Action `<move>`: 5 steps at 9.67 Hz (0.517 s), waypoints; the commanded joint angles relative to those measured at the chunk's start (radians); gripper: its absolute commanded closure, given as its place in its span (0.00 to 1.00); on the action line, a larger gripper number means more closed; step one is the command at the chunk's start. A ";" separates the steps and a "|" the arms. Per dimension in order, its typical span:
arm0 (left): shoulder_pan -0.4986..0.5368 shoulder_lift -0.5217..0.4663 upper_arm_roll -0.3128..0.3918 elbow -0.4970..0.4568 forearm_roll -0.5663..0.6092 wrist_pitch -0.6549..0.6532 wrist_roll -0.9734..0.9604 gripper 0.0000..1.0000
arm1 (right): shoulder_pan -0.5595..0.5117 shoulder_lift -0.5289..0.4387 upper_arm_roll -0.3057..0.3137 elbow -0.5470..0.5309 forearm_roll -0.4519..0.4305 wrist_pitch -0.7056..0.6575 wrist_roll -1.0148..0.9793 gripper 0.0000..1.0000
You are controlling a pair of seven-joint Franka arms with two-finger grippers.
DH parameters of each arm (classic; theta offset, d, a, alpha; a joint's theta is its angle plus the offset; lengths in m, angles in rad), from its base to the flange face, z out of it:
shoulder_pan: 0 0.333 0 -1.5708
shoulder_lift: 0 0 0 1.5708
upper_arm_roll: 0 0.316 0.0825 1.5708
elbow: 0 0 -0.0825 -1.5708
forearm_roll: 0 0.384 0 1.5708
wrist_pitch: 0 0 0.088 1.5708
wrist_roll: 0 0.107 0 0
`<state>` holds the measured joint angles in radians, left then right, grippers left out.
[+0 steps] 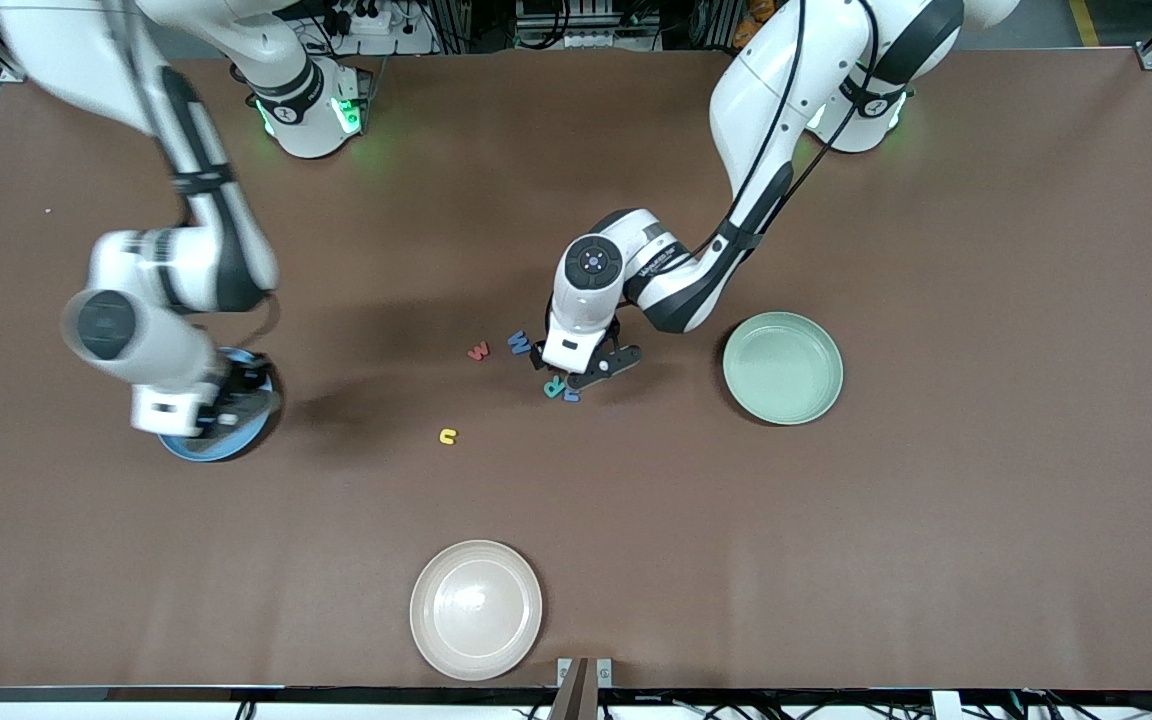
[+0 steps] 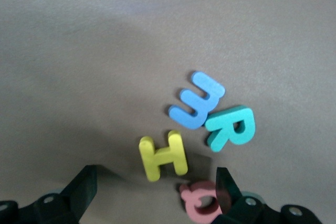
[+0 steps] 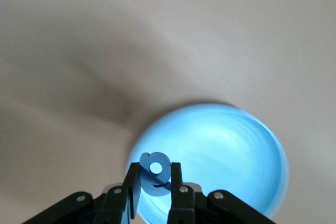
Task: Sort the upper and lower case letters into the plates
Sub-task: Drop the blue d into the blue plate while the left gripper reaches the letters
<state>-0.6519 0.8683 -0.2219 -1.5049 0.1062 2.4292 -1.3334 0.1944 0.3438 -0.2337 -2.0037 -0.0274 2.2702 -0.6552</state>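
My right gripper (image 3: 156,182) is shut on a small blue letter (image 3: 156,173) and hangs over the bright blue plate (image 3: 226,150), whose rim (image 1: 226,447) shows under that gripper (image 1: 211,408) in the front view. My left gripper (image 2: 155,192) is open, low over a cluster of letters: a yellow H (image 2: 163,155) just ahead of the gap, a pink letter (image 2: 202,201) against one finger (image 2: 227,184), a teal R (image 2: 231,126) and a blue letter (image 2: 197,100). The front view shows this gripper (image 1: 576,375) beside the mint plate (image 1: 783,367).
Loose on the brown table lie a red w (image 1: 478,351), a blue W (image 1: 519,343), a teal R (image 1: 554,385) and, nearer the front camera, a yellow u (image 1: 448,436). A cream-white plate (image 1: 476,609) sits by the front edge.
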 commanded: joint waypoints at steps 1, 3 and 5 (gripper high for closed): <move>-0.005 0.021 0.007 0.040 0.035 0.001 -0.033 0.12 | -0.122 -0.031 0.017 -0.056 -0.014 0.005 -0.102 1.00; -0.002 0.021 0.009 0.038 0.035 0.001 -0.027 0.16 | -0.132 -0.016 0.017 -0.067 -0.013 0.003 -0.096 0.96; -0.002 0.018 0.041 0.040 0.035 0.001 -0.018 0.17 | -0.157 0.000 0.019 -0.055 0.019 0.003 -0.092 0.01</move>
<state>-0.6508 0.8714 -0.2000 -1.4865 0.1063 2.4287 -1.3356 0.0625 0.3453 -0.2235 -2.0568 -0.0217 2.2698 -0.7538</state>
